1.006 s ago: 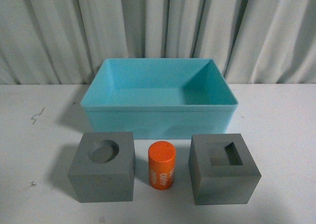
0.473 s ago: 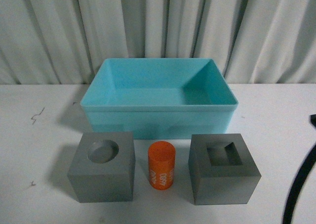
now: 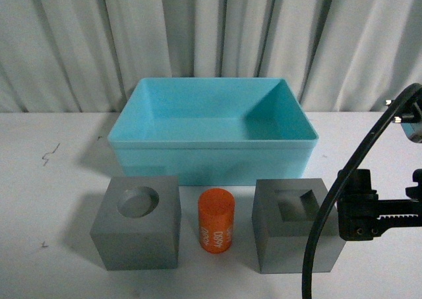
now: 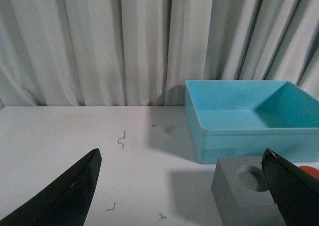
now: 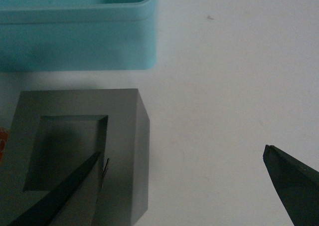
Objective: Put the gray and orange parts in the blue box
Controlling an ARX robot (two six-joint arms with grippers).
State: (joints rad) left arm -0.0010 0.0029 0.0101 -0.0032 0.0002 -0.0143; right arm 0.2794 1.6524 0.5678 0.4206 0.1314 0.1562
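The blue box [image 3: 211, 157] stands open at mid-table. In front of it, in a row, sit a gray cube with a round recess [image 3: 135, 236], the orange cylinder [image 3: 215, 220] with white digits, and a gray cube with a square recess [image 3: 283, 246]. My right gripper [image 5: 183, 152] is open and holds nothing. One finger hangs over the square-recess cube [image 5: 124, 136] and the other over bare table beside it. My left gripper [image 4: 182, 152] is open and empty, with the round-recess cube [image 4: 239, 188] by one finger and the box [image 4: 239, 136] beyond.
My right arm [image 3: 369, 213] and its black cable [image 3: 320, 236] reach in from the right, the cable crossing the front of the square-recess cube. A pale curtain [image 3: 211, 35] closes the back. The white table [image 3: 46, 180] carries small dark marks.
My right arm has come into the front view from the right and now sits beside the square-recess cube. The parts and the box have not moved.
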